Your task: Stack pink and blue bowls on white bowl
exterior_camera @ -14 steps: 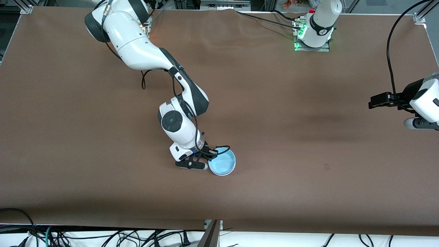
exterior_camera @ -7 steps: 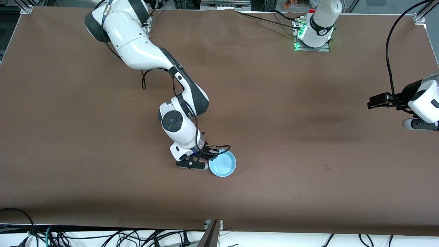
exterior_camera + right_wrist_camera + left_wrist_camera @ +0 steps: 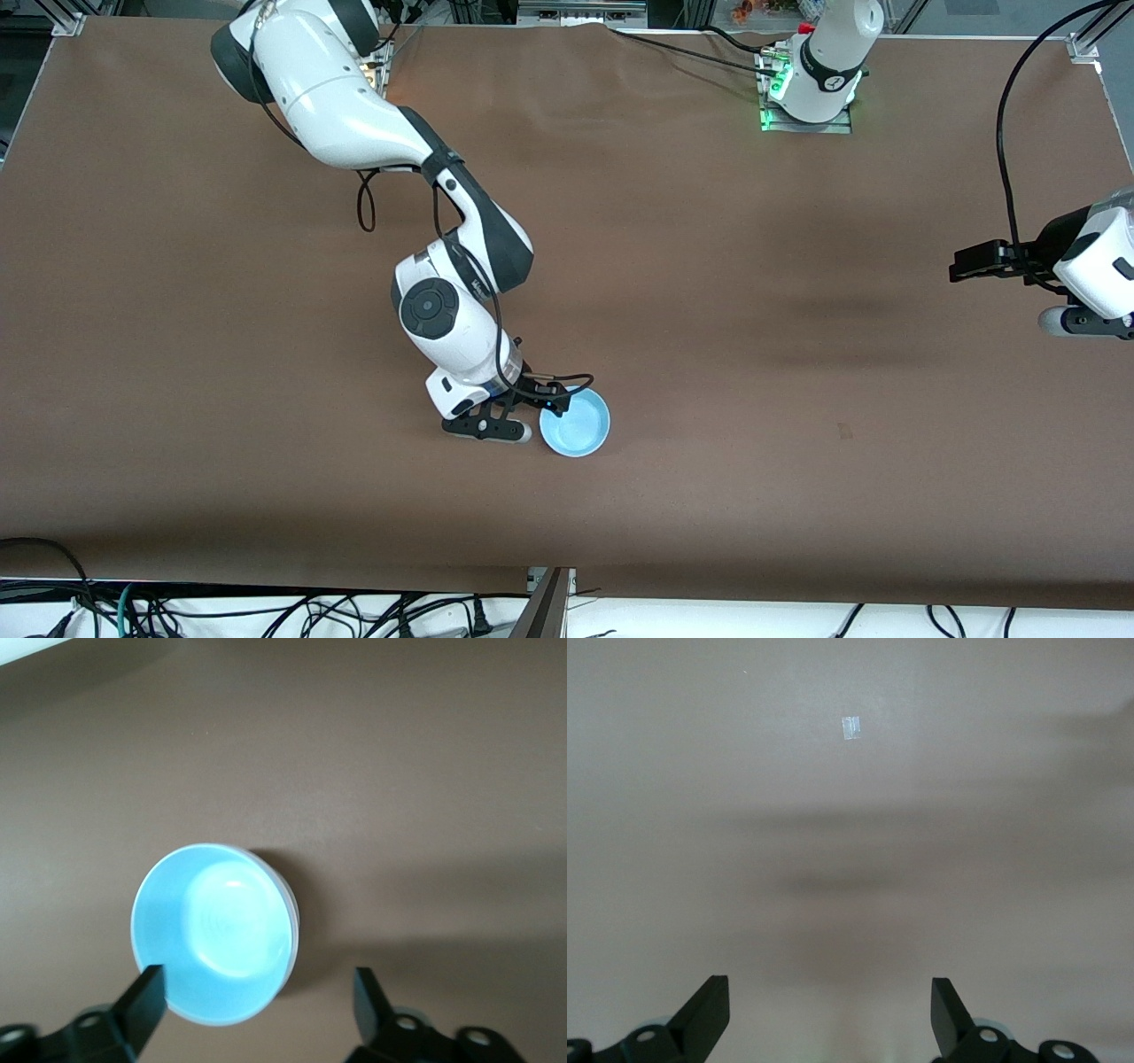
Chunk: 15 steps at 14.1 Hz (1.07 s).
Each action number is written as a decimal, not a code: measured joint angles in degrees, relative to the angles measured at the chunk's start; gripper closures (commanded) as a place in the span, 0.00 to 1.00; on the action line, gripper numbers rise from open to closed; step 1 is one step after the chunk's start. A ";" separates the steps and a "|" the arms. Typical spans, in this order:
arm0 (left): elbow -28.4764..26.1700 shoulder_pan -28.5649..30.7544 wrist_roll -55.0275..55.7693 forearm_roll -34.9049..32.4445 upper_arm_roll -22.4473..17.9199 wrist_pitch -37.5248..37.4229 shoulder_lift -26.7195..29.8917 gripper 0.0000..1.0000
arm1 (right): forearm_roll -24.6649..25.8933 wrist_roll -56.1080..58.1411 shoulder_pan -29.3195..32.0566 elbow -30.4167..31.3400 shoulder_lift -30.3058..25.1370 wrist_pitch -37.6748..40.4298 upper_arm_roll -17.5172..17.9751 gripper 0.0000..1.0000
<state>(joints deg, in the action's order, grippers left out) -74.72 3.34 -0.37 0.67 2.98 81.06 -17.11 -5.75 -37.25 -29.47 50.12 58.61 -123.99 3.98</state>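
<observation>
**Right gripper apart beside the blue bowl**

The blue bowl sits upright on the brown table, in the middle part and nearer the front camera. In the right wrist view a pale rim shows just under its edge, which suggests it is nested on another bowl; which one cannot be told. No separate pink or white bowl is visible.

The right gripper hangs low at the bowl's edge, on the side toward the right arm's end of the table. Its fingers stand apart and hold nothing. In its wrist view the bowl lies off-centre, overlapping one finger rather than sitting between the two.

The left gripper waits over bare table at the left arm's end, fingers wide apart, well away from the bowl. The right arm is by far the nearer.

Judgement: the stack appears finished or nearly so.
</observation>
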 measured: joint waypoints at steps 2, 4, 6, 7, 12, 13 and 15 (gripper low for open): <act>0.16 0.00 0.00 0.00 0.01 0.25 -0.09 0.00 | 0.01 1.32 0.80 -0.03 -2.82 5.47 -0.29 0.00; 0.39 0.00 0.00 0.00 0.00 0.39 -0.13 0.00 | -0.01 6.29 2.91 0.09 -5.02 12.11 -0.35 0.00; 0.49 0.00 0.00 0.00 -0.04 0.41 -0.14 0.00 | -0.17 9.37 5.40 0.39 -7.14 17.30 -0.39 0.00; 0.55 0.00 0.00 0.00 -0.04 0.42 -0.14 0.00 | -0.50 10.47 5.74 1.46 -8.53 18.40 -0.83 0.00; 0.77 0.01 0.00 0.00 -0.06 0.42 -0.19 0.00 | -1.07 10.89 1.77 7.19 -13.38 19.05 -6.23 0.00; 0.78 0.00 0.00 0.00 -0.05 0.42 -0.21 0.00 | -1.07 11.56 2.26 7.23 -14.02 19.51 -6.72 0.00; 0.80 0.01 0.00 0.00 -0.06 0.42 -0.25 0.00 | -1.21 13.96 3.91 7.26 -16.32 24.11 -7.12 0.00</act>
<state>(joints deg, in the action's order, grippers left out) -73.92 3.34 -0.37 0.67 2.93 81.48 -17.36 -6.96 -23.29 -25.56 57.38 42.28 -99.88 -3.14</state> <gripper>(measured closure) 0.000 0.000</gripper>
